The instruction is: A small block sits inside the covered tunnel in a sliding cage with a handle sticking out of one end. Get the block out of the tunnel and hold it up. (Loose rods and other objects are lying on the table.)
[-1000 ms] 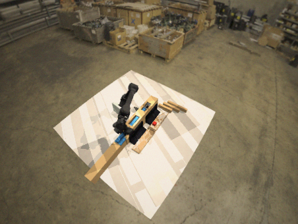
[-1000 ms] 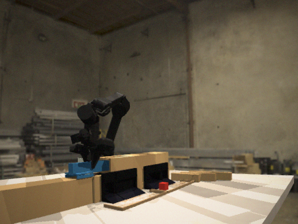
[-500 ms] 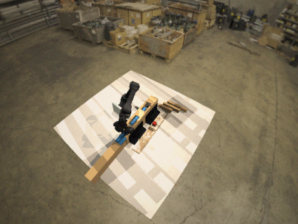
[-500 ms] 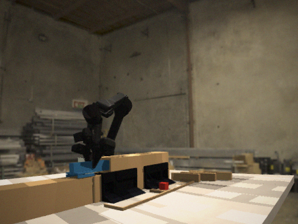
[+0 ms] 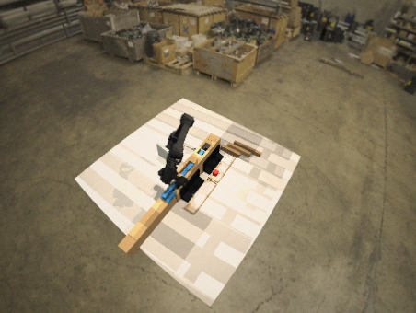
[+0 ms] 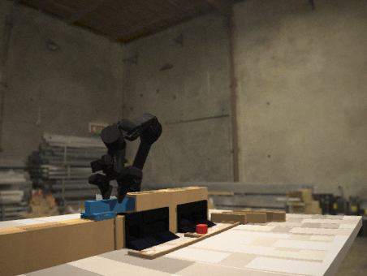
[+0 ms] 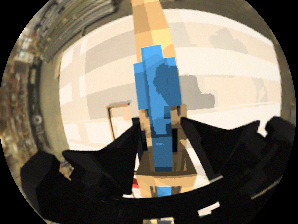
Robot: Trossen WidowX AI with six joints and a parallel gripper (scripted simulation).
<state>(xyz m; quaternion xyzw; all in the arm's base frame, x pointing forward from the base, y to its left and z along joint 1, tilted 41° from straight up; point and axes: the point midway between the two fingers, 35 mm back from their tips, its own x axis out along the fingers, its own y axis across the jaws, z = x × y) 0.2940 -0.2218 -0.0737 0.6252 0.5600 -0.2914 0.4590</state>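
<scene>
Dim warehouse, sunlit tabletop, blurry background.

Bare, stained walls meet in a corner beneath a dark ceiling, with a rusty pipe running down one of them (rather gloomy, in dim, brownish light). Crates heaped with parts stand on the scuffed concrete floor, shelves at one side. Grey stock is stacked near a small sign.

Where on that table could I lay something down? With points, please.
Bare table (image 5: 230,230) (image 6: 260,256) shows on the open side of the thin board (image 5: 195,208) (image 6: 152,256), beyond the red block (image 5: 215,172) (image 6: 201,229). It's crowded around the gripper (image 5: 177,180) (image 6: 115,195) (image 7: 160,122) and blue slider (image 5: 169,192) (image 6: 97,206) (image 7: 152,90).
</scene>
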